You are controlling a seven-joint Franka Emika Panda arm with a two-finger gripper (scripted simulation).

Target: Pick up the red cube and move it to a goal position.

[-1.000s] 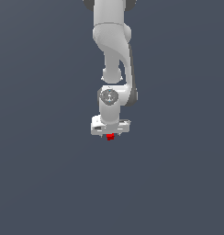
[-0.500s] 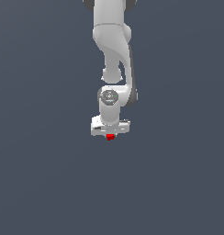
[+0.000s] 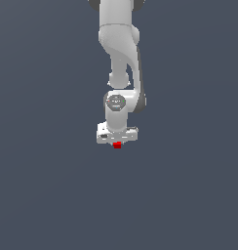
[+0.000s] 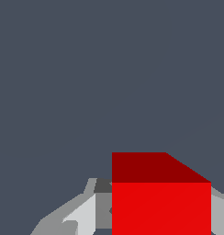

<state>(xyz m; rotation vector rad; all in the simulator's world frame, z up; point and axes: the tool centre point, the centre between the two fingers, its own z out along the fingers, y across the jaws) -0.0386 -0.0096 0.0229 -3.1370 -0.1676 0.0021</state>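
Note:
The red cube [image 3: 117, 145] shows as a tiny bright red block just under the white hand of the arm, in the middle of the exterior view. My gripper [image 3: 117, 143] is shut on it, pointing straight down. In the wrist view the red cube [image 4: 160, 202] fills the space between the two grey fingers [image 4: 84, 215], which press against its opposite sides. Whether the cube rests on the floor or hangs above it cannot be told.
The white arm [image 3: 120, 49] reaches in from the exterior view's upper edge. A flat, dark grey-blue floor [image 3: 52, 185] lies all around, with no other object, marker or edge in sight.

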